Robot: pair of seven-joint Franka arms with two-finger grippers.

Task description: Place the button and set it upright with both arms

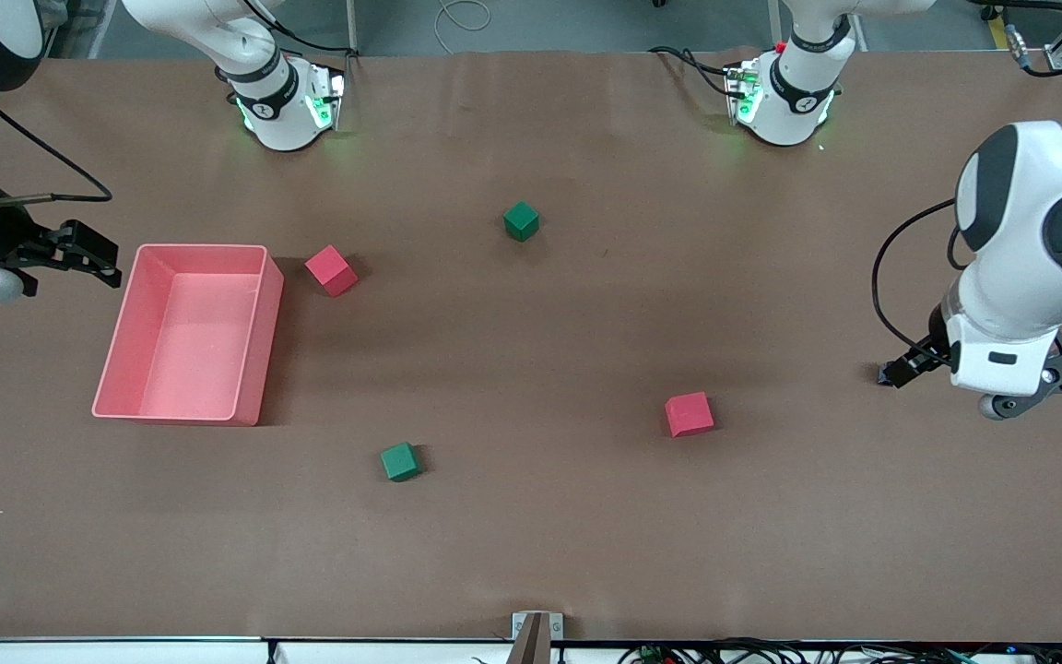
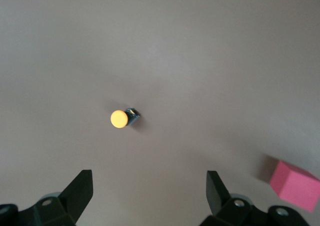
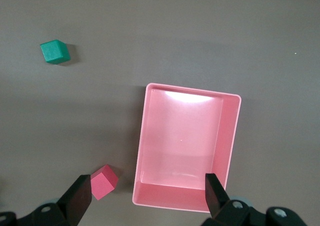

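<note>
The button (image 2: 124, 118) shows whole only in the left wrist view, small and alone on the brown table. Its round orange cap sits beside its black body, so it looks tipped on its side. My left gripper (image 2: 150, 178) hangs open above the table, apart from the button, with nothing between its fingers. In the front view the left gripper (image 1: 898, 372) is well above the table at the left arm's end. My right gripper (image 1: 100, 260) is open and empty at the right arm's end, beside the pink tray (image 1: 259, 341). Its wrist view shows the right gripper (image 3: 147, 178) above the tray (image 3: 142, 146).
Two red cubes (image 1: 331, 270) (image 1: 689, 414) and two green cubes (image 1: 521, 221) (image 1: 400, 461) lie spread over the table. One red cube (image 2: 296, 185) lies near the button. A red cube (image 3: 103, 181) and a green cube (image 3: 54, 52) show under the right wrist.
</note>
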